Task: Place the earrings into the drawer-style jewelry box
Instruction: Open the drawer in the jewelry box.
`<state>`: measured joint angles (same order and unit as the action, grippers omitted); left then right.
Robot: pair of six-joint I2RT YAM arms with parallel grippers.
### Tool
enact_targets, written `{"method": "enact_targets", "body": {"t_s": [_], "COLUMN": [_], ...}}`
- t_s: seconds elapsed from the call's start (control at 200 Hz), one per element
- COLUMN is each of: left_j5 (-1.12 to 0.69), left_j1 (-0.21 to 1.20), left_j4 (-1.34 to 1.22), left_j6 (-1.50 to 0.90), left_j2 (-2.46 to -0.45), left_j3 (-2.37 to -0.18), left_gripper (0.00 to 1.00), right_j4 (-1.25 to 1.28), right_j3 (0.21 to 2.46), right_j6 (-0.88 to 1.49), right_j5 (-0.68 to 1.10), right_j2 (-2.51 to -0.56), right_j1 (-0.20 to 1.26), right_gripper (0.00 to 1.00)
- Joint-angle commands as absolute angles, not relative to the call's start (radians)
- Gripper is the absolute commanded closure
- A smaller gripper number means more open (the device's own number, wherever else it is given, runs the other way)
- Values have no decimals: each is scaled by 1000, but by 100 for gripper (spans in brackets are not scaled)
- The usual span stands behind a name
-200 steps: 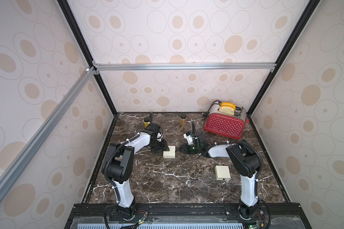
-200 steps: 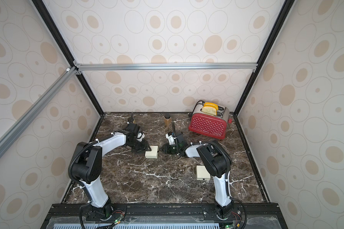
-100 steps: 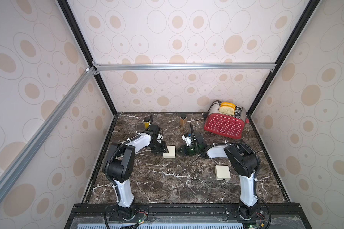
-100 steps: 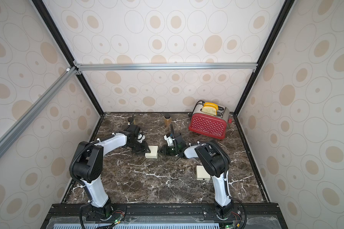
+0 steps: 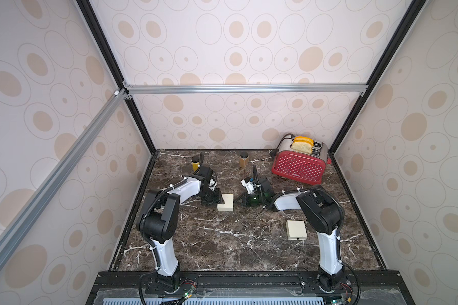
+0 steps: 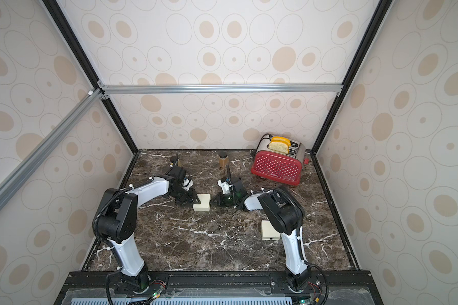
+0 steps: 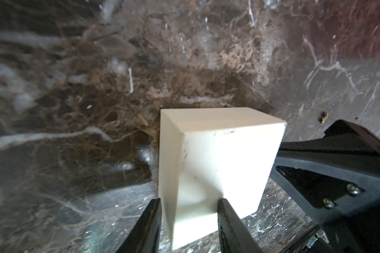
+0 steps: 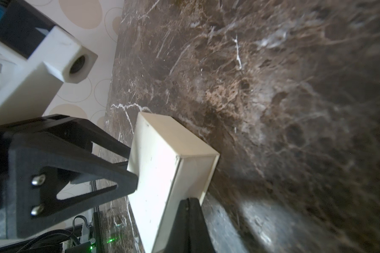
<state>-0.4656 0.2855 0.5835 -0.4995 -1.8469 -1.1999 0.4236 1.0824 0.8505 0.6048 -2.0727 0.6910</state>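
The cream jewelry box (image 5: 227, 203) (image 6: 203, 203) lies on the dark marble between my two grippers. My left gripper (image 5: 219, 198) (image 7: 189, 219) is at the box's left end. Its fingers (image 7: 150, 221) are part open and still closing, one beside that end of the box (image 7: 217, 157) and the other over its top. My right gripper (image 5: 238, 202) (image 8: 189, 202) is shut, and its joined tips touch the drawer face on the right end of the box (image 8: 160, 166). No earrings are in view.
A flat cream square piece (image 5: 296, 229) lies on the marble front right, beside the right arm. A red toaster (image 5: 299, 166) with toast stands at the back right. Two small bottles (image 5: 195, 163) (image 5: 243, 159) stand near the back wall.
My right gripper has moved left up to the box's drawer end and closed its jaws. The left jaws have narrowed onto the box. The box has stayed in place.
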Motion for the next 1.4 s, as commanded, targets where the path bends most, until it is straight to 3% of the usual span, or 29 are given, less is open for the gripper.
{"method": "enact_targets", "body": {"t_s": [0.0,0.756,1.392], "left_j5": [-411,-384,-396], "left_j1": [270,255,254], "left_j4": [623,626,626], "left_j6": [-477,-476,-463], "left_j2": [-1876,-1923,-1931], "left_j3": [-1181,-1159,-1164], "left_gripper": [58,64,63], "right_j4": [440,219,21], "right_j3": [1077,953,1056], "right_j6": [861,759,623], "right_j5": [590,410,363], "right_j2": [-2074,-1900,-1892], "right_j1": [700,674,659], "right_gripper": [100,100,100]}}
